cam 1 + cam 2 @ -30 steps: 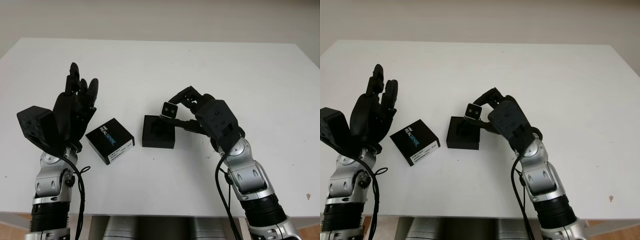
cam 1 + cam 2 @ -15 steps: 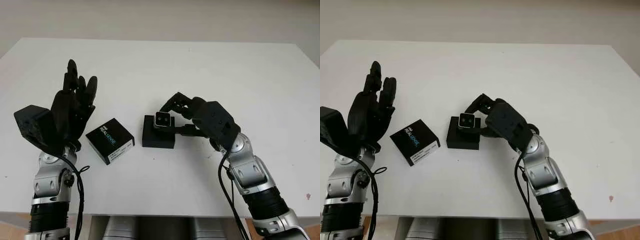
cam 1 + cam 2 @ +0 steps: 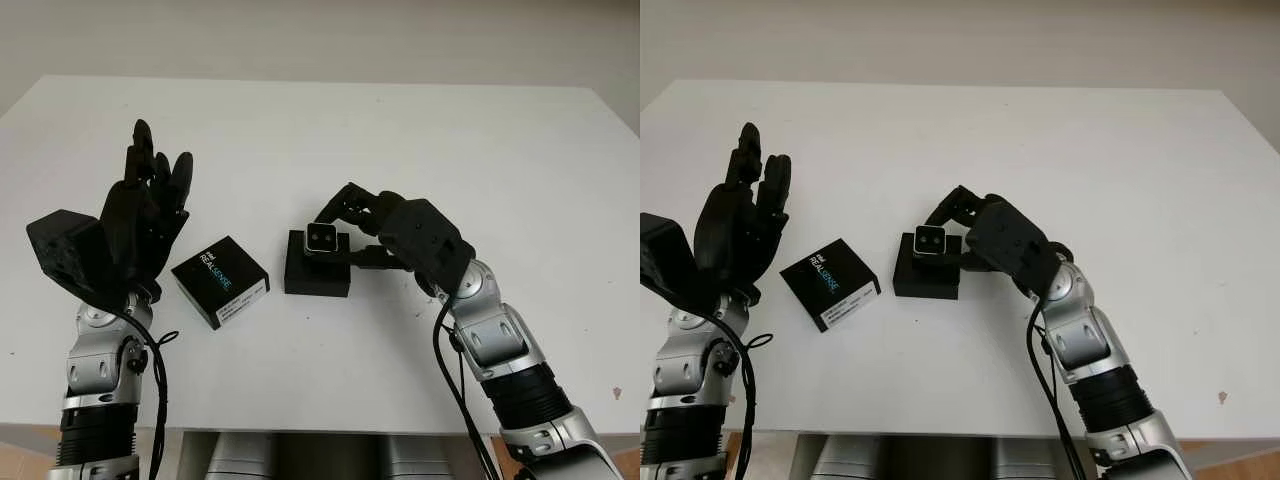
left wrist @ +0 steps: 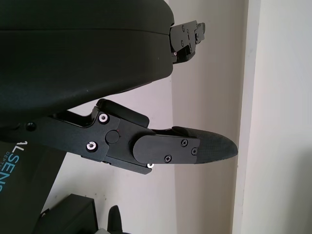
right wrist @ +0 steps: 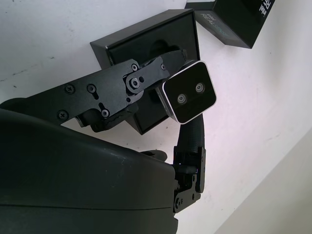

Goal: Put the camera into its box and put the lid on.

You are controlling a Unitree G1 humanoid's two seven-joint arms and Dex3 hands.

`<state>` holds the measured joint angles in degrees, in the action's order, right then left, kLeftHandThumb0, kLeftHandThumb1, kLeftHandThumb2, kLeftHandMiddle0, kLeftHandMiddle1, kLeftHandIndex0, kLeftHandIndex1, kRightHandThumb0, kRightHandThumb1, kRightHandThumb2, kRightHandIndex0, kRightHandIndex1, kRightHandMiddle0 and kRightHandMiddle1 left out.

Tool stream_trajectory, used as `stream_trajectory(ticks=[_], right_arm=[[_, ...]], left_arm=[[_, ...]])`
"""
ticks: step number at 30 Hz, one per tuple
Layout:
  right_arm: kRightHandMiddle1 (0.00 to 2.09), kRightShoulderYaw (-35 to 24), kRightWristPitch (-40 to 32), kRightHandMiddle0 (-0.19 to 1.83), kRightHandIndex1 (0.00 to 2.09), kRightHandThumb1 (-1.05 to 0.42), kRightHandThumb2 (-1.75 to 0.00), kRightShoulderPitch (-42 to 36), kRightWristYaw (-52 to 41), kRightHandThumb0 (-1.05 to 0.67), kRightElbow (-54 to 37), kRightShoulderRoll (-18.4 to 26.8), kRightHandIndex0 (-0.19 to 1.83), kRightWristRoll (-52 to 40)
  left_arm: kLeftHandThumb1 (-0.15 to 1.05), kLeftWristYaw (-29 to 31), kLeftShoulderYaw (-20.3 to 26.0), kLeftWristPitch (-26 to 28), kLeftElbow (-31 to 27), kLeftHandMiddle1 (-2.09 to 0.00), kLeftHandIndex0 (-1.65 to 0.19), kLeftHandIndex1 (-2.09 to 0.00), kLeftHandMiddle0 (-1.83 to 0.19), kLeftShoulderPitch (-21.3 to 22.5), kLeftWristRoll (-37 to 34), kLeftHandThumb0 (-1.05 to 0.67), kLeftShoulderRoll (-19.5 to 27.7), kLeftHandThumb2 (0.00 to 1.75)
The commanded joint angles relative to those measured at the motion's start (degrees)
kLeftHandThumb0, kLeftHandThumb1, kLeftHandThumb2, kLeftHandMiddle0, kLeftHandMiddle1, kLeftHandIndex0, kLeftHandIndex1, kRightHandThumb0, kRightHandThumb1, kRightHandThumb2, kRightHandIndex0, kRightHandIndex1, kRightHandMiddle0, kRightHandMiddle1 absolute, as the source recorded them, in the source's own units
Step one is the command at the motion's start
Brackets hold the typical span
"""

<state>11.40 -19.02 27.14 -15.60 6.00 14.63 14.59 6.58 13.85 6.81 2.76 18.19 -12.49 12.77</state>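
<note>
A small silver camera (image 3: 325,238) with a dark two-lens face is held in my right hand (image 3: 345,232), just above the open black box (image 3: 315,275) at the table's middle. The right wrist view has the camera (image 5: 189,98) pinched between black fingers (image 5: 146,78) over the box's foam recess (image 5: 161,48). The black lid (image 3: 220,281), printed with white and blue lettering, lies flat on the table left of the box. My left hand (image 3: 150,205) is raised above the table's left side, open and holding nothing.
The white table (image 3: 400,140) stretches wide behind and to the right of the box. Its front edge runs well below the box and lid. A black cable (image 3: 160,360) hangs along the left forearm.
My right hand has carried the camera leftward and down from beside the box's right edge to over the box. The left hand has barely shifted.
</note>
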Motion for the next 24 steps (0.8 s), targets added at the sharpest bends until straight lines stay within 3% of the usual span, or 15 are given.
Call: stream_trajectory(ticks=[1,24], right_arm=[[1.72,-0.06,0.89,0.28,0.06,-0.93,-0.06,1.09,0.78,-0.36,0.05,-0.66,0.34,0.09],[1.76,1.00,-2.77,0.23,0.06,-0.96,-0.06,-2.52,2.25,-0.35,-3.24,-2.01,0.33,1.43]], left_arm=[[1.05,0.09,0.18,0.20,-1.25,-0.02,0.19,-0.02,0.19,0.26,0.06,-0.68,0.62,0.35],[1.05,-0.31,0.61,1.92,-3.21,-0.01,0.19,-0.01,0.19,-0.36,-0.22,-0.69,0.58,0.35]])
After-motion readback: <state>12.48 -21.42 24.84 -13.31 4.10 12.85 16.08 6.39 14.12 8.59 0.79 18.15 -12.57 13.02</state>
